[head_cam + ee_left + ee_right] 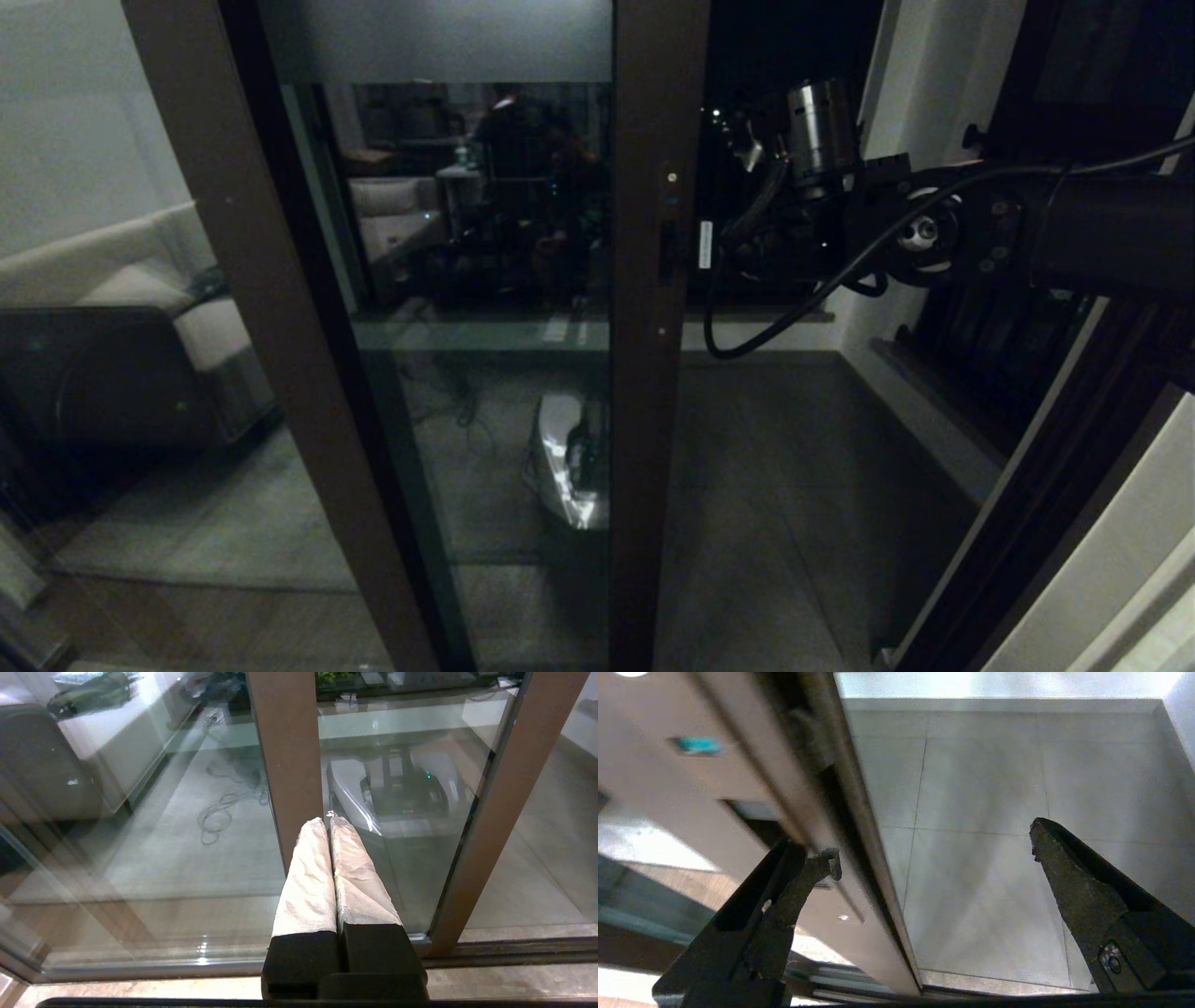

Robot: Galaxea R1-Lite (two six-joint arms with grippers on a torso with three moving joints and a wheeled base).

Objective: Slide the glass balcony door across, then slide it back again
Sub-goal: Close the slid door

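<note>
We see the glass balcony door standing partly across the opening, its dark brown stile near the middle of the head view, and open balcony floor to the right of it. A frosted band runs across the top of the glass; a slim black handle sits recessed in the stile.

Right pincer: fingers wide apart, straddling the door's edge. One finger is at the handle side of the stile, seemingly touching it; the other finger hangs over the tiled floor, clear of the door. Right arm reaches in from the right at handle height.

Left pincer: cloth-wrapped fingers pressed together, holding nothing, low down and pointing at the lower glass and a brown post.

Through the fixed panel on the left, a pale sofa.
</note>
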